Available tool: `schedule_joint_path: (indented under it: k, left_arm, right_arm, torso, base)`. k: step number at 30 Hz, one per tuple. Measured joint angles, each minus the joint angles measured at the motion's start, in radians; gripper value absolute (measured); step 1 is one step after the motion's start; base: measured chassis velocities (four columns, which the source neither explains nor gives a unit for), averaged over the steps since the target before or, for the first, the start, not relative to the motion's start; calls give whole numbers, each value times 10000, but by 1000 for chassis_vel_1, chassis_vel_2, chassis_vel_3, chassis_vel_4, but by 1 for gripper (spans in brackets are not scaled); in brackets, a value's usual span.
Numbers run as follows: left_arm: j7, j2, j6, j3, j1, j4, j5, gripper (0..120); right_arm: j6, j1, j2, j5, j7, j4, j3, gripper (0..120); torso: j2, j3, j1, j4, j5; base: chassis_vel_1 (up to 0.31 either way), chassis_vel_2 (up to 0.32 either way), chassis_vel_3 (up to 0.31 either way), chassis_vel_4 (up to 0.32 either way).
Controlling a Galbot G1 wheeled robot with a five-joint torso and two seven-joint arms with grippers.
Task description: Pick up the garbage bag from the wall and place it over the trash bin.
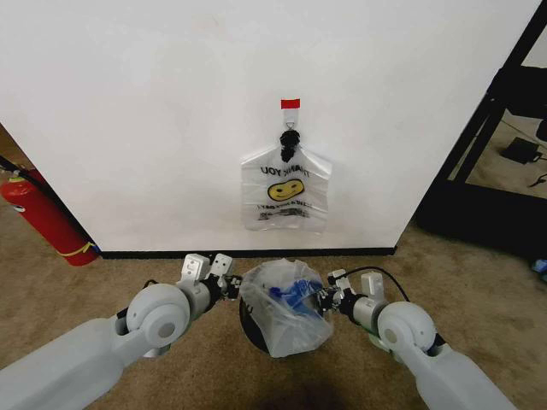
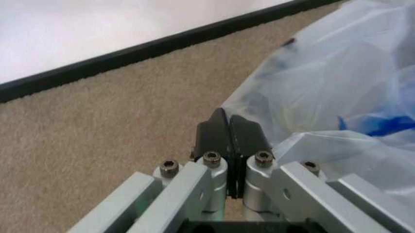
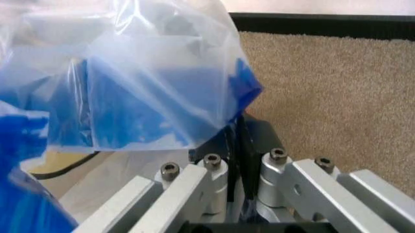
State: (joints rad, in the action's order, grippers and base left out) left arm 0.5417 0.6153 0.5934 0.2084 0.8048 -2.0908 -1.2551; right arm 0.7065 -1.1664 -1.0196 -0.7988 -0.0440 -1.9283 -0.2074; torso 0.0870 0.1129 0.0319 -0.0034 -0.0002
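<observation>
A bunch of smiley bags [image 1: 285, 195] hangs on the wall; a red fire extinguisher [image 1: 47, 217] leans at left.

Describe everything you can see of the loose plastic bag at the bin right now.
The thin see-through plastic garbage bag with a separate blue plastic thing showing through it sits crumpled and puffed over the small round black trash bin, hiding most of its opening. It stands on tan carpet below the wall. The right hand is shut on its edge; the left hand, shut, sits at its other side, contact unclear.

trash bin [image 1: 253, 331] mostly hidden under garbage bag [image 1: 286, 309]; fire extinguisher [image 1: 44, 217] cropped
</observation>
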Motion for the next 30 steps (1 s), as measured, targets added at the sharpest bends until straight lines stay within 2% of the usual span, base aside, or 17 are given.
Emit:
schedule_joint_path:
  k: [3,7,12,13,17,19,20,23,24,26,27,28,29,30]
  left_arm:
    - [-178,-191,-16,-321,462,-15,185,0]
    - [-326,-341,-25,-907,1159,-538,360,0]
    - [-780,-553,-362,-1615,1928,-2209,1138,19]
    - [-780,-553,-362,-1615,1928,-2209,1138,19]
    - [-849,-730,-445,-2001,1652,-3221,1156,36]
    - [-980,-910,-515,-1971,1274,-3393,1286,44]
    - [-980,-910,-515,-1971,1274,-3393,1286,44]
    - [-1358,-1171,-576,-1332,424,-3339,1925,56]
    - [-1493,-1202,-574,-719,-198,-3209,2219,61]
    - [-1537,-1064,-471,266,-1089,-2985,2344,68]
    - [-1537,-1064,-471,266,-1089,-2985,2344,68]
    - [-1519,-803,-324,1294,-1958,-2636,2366,74]
    - [-1488,-618,-219,1851,-2434,-2377,2353,79]
    - [-1479,-577,-193,1965,-2533,-2317,2338,79]
  right_arm:
    - [-39,-127,-66,-32,0,-113,-98,0]
    - [-94,-263,-179,-46,-6,-198,-180,0]
    - [-144,-428,-505,-47,-22,-308,-271,0]
    - [-144,-428,-505,-47,-22,-308,-271,0]
    - [-170,-462,-671,60,-47,-301,-272,0]
    - [-174,-487,-718,135,-51,-294,-268,0]
    - [-174,-487,-718,135,-51,-294,-268,0]
    - [-204,-519,-753,384,-31,-278,-249,0]
    - [-213,-525,-766,440,-28,-278,-244,0]
    - [-221,-534,-783,487,-22,-285,-240,0]
    - [-221,-534,-783,487,-22,-285,-240,0]
    - [-228,-543,-795,529,-18,-304,-239,0]
    - [-230,-546,-799,537,-17,-319,-239,0]
    - [-231,-547,-799,541,-17,-323,-240,0]
  torso:
    - [0,0,0,2,1]
    - [0,0,0,4,0]
    - [0,-1,-1,5,0]
    - [0,-1,-1,5,0]
    - [0,-1,-1,3,1]
    - [0,0,-1,3,0]
    - [0,0,-1,3,0]
    - [0,0,-1,5,1]
    - [0,0,-1,4,2]
    - [0,0,-1,4,2]
    - [0,0,-1,4,2]
    - [0,0,-1,2,3]
    - [-1,1,0,-1,1]
    - [-1,2,0,-1,1]
  base:
    - [0,0,0,0]
    - [0,0,0,0]
    - [0,0,0,0]
    - [0,0,0,0]
    - [0,0,0,0]
    - [0,0,0,0]
    - [0,0,0,0]
    - [0,0,0,0]
    - [0,0,0,0]
    - [0,0,0,0]
    - [0,0,0,0]
    - [0,0,0,0]
    - [0,0,0,0]
    - [0,0,0,0]
